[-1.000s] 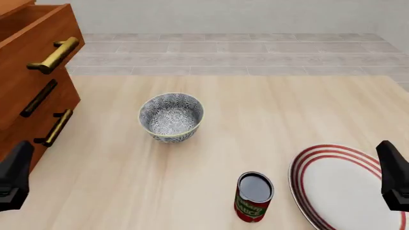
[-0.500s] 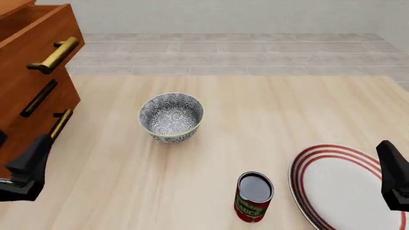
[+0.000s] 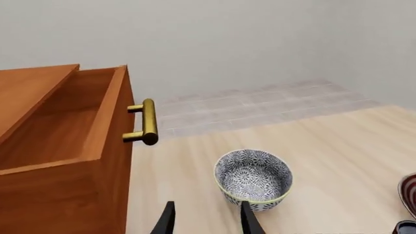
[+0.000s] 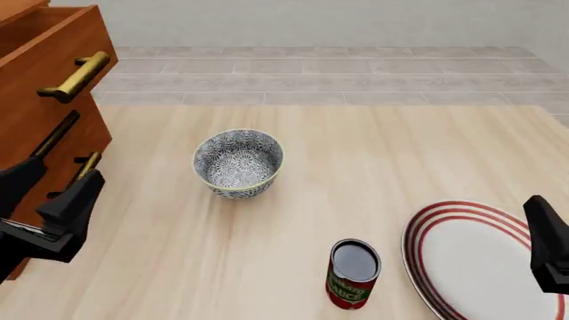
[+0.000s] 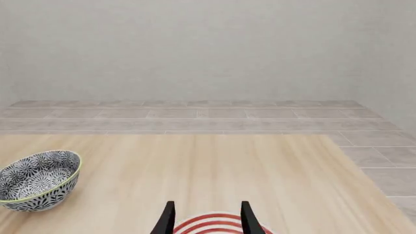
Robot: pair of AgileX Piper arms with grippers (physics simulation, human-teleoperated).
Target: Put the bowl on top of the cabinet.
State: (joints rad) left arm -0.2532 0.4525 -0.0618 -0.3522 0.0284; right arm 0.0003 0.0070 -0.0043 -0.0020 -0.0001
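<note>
The place looks like a simple home room, made in a simulator. A pale wooden table [image 4: 294,200] stands on a floor of grey-beige tiles [image 4: 320,73] before a plain light wall [image 5: 195,48]. Household things point to a kitchen or dining corner: a wooden cabinet [image 4: 36,100] with 1 drawer open, a patterned bowl [image 4: 237,162], a red-ringed plate [image 4: 476,263] and an open can [image 4: 354,273].

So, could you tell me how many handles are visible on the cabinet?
3 on the cabinet: a brass handle on the open top drawer, a dark handle below, and another brass one lowest, partly hidden by the left gripper.
</note>
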